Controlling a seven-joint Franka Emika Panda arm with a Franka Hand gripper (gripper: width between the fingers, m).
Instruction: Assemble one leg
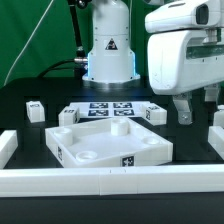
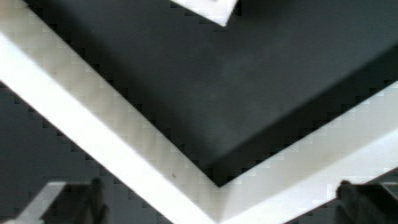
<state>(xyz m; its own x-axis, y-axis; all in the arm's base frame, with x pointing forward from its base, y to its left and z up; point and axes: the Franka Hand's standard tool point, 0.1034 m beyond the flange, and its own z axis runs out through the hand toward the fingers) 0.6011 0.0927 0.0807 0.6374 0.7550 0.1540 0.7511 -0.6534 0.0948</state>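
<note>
hanging above the smooth black table (image 1: 20, 128), the hand (image 1: 197, 106) is open wide and holds nothing. a stubby, blocky white plastic leg (image 1: 155, 113) stands near the big flat square white panel (image 1: 105, 142).

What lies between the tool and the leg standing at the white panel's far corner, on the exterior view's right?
Nothing: only bare black table lies between the tool and that leg, as the exterior view shows.
</note>
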